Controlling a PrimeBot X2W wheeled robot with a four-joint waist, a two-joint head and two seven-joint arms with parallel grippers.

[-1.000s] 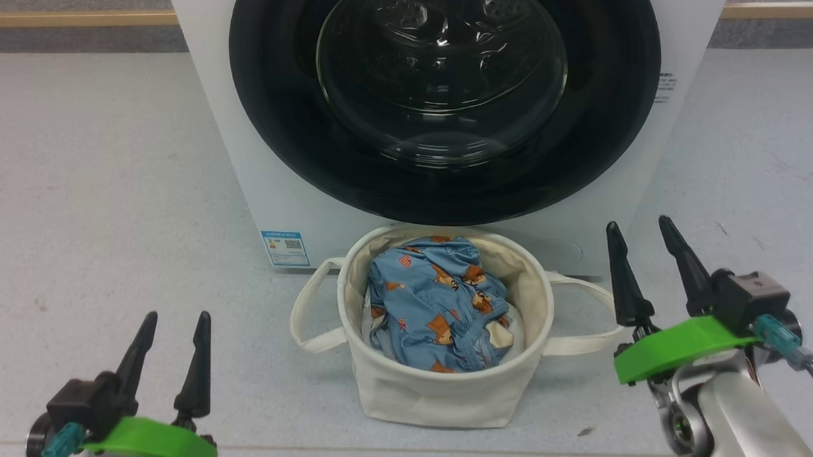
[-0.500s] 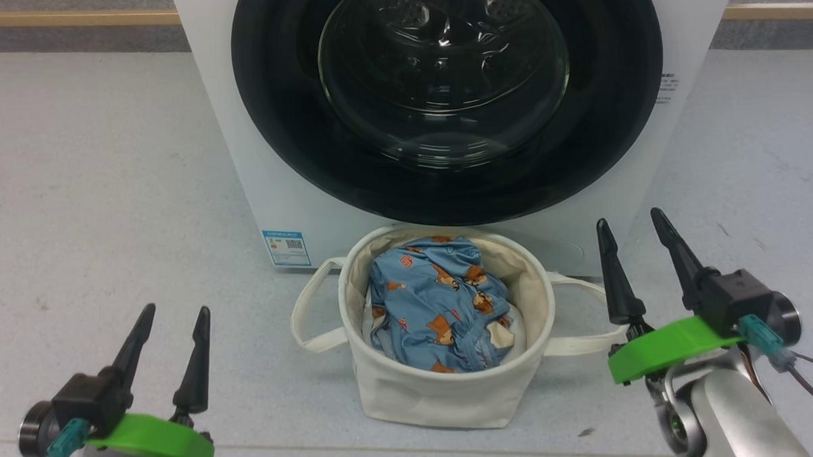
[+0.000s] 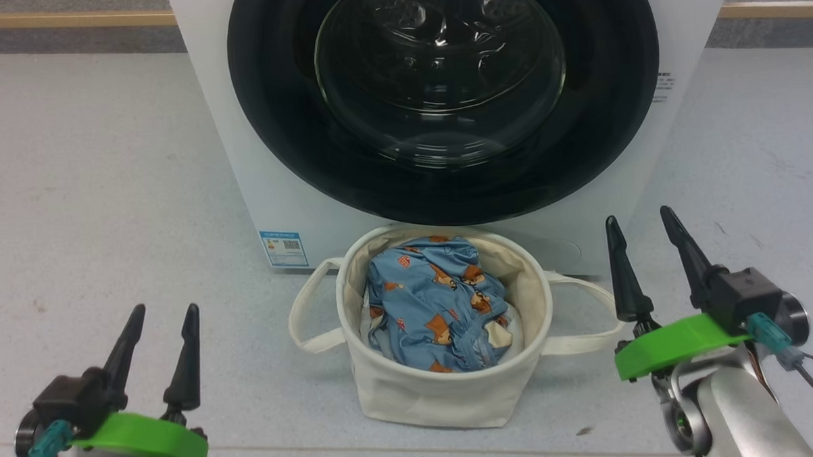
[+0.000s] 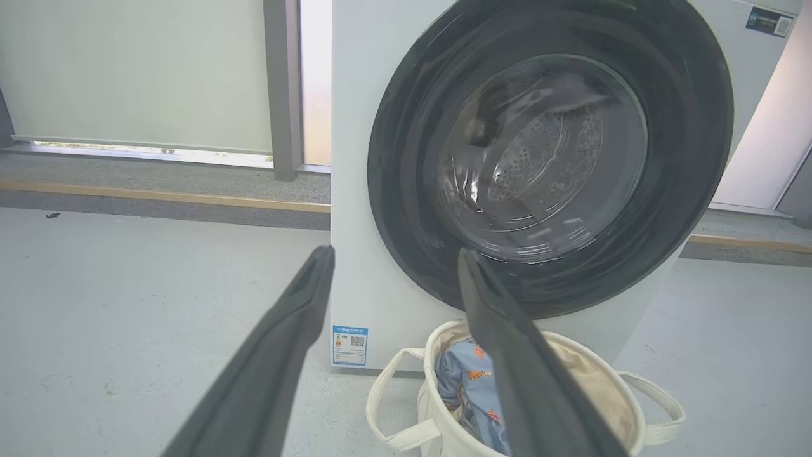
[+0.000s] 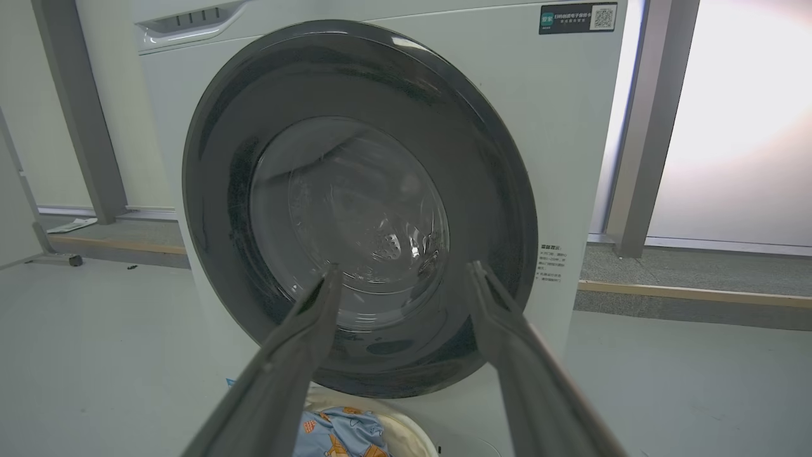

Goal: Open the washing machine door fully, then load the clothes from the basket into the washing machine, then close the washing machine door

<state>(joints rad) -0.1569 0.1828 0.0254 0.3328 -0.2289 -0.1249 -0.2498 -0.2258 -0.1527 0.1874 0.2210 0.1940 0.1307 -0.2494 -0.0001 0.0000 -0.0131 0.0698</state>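
Observation:
The white washing machine [image 3: 269, 179] stands ahead with its round black-rimmed door [image 3: 442, 99] shut flat against the front; the same door [image 4: 552, 158] [image 5: 361, 209] faces both wrist cameras. On the floor right before the machine sits the cream basket [image 3: 446, 389] [image 4: 602, 381], holding the clothes [image 3: 436, 302] [image 4: 472, 387] [image 5: 336, 435], light-blue fabric with orange bears. My left gripper [image 3: 164, 313] hangs open at the lower left, well left of the basket. At the lower right, beyond the basket's right handle, my right gripper [image 3: 639, 217] is open too. Both are empty.
Grey floor [image 3: 93, 165] spreads on both sides of the machine. A wooden strip [image 3: 68, 20] runs along the wall base behind. A blue label [image 3: 283, 248] marks the machine's lower left corner. The basket's loop handles [image 3: 308, 313] stick out left and right.
The left gripper has drifted slightly to the left in the head view. The right gripper stayed in place. Door, basket and clothes are unchanged.

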